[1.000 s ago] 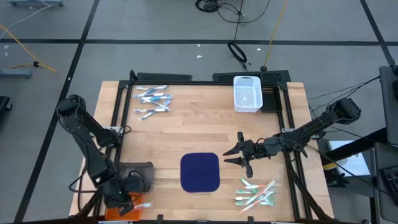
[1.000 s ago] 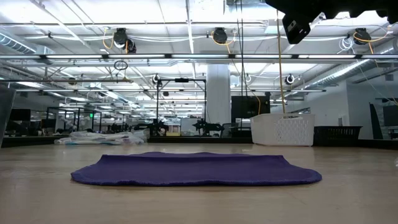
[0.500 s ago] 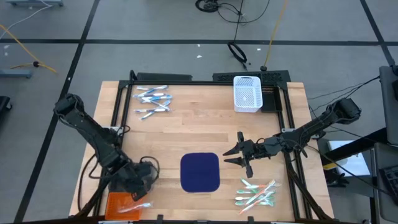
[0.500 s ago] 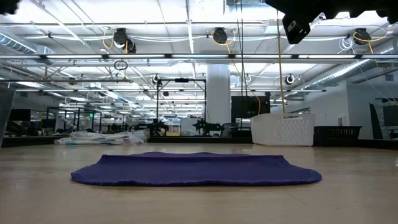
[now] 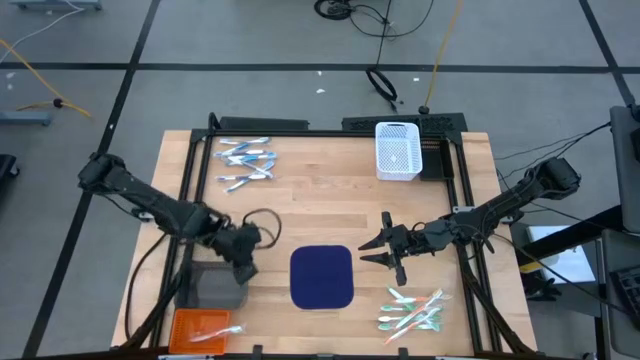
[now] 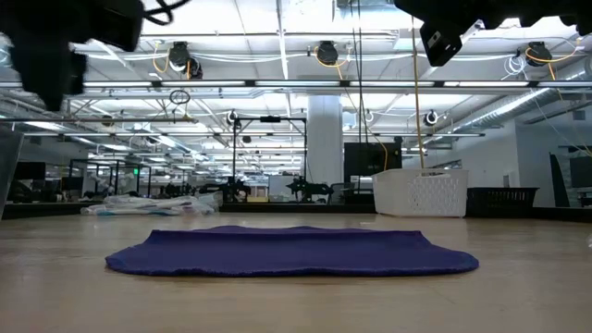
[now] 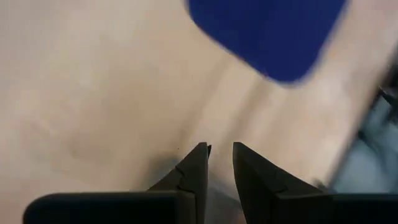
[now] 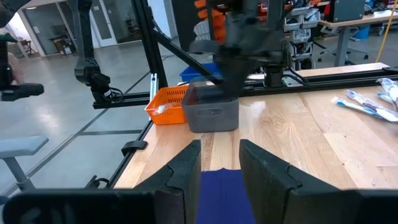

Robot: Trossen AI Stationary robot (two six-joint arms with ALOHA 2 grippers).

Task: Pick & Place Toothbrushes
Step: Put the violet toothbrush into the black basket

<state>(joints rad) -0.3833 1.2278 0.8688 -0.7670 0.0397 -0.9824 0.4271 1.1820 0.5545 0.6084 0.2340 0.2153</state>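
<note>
On the wooden table [image 5: 320,200], my left gripper [image 5: 246,268] and right gripper [image 5: 372,250], fingers slightly apart and empty, flank the mat [image 5: 322,276], well apart from the toothbrushes [image 5: 244,162].

Left gripper [image 5: 245,262], dark fingers narrowly parted and empty, angled downward; right gripper [image 5: 372,250], fingers apart, extended level.

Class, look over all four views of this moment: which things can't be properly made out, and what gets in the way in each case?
- Orange bin, high view: cut off by the bottom edge; contents too small to identify.
- Grey bin, right wrist view: the blurred left arm hides its inside.
- Left gripper, left wrist view: motion blur smears the mat and table.
- Toothbrushes, low view: too distant to count.
- Right gripper, low view: cut off by the top edge.
</note>
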